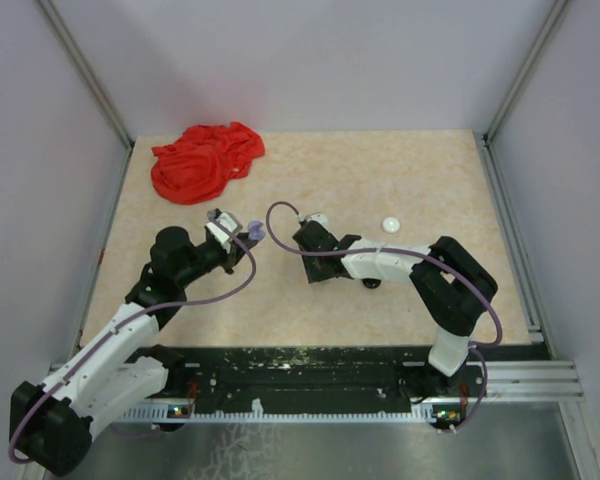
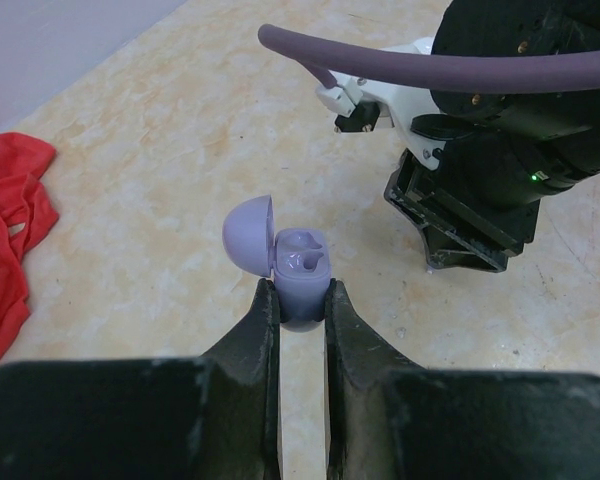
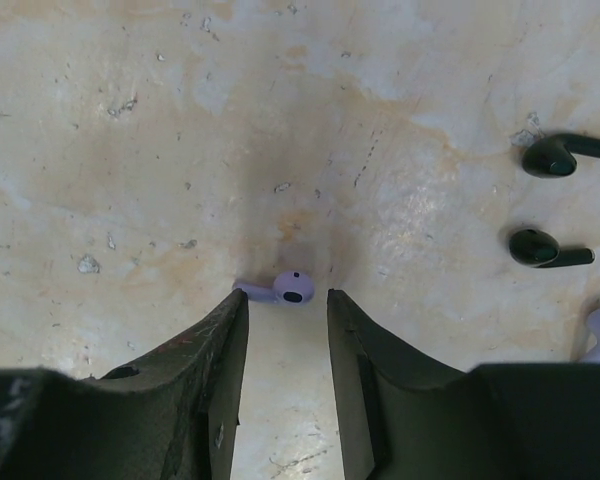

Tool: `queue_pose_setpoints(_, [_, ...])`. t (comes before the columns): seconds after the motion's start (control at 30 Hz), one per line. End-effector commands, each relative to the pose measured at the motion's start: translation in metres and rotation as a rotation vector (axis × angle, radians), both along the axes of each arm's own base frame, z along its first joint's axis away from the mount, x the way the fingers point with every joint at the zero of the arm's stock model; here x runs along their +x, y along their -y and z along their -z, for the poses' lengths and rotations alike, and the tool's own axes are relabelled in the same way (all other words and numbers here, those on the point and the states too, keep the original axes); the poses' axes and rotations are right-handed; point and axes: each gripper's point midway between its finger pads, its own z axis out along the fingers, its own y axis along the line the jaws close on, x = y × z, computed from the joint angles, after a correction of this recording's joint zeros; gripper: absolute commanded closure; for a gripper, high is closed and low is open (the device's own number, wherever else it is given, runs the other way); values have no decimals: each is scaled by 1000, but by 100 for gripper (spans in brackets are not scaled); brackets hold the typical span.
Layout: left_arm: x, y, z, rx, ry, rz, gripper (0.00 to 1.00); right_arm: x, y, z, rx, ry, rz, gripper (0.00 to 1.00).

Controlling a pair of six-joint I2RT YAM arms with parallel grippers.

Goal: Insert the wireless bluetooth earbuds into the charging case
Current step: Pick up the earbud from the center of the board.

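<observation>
Top external view: fixed high behind both arm bases, looking down and forward over the whole beige marbled tabletop. Left wrist view: low and close, facing along the left gripper across the table towards the black-and-white right arm; it shares that arm, the crumpled red cloth and the open lavender plastic charging case with the top view. Right wrist view: very near, facing almost straight down past the right gripper onto the tabletop.
</observation>
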Motion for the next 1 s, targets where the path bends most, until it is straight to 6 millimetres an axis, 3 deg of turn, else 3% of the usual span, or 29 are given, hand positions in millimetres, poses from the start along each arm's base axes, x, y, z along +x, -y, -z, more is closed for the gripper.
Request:
queue_pose_setpoints(0.0, [2,3,-15,-16,14,9,99,10,-7,-4,31,57,38,63])
queue_pose_setpoints(0.4, [1,6,-13,-18,-2,21,100,7,0,3,17,51,61,73])
queue_pose_setpoints(0.53, [0,7,-12,-19,-9,27,99,7,0,3,24,51,63,73])
queue_pose_setpoints(0.77, [0,8,-11,-22,-12,33,99,11,-3,-17,52,86,43,71])
queue_pose_setpoints(0.97, [-1,9,-11,-21,-14,40,99,13,3,-13,50,84,18,70])
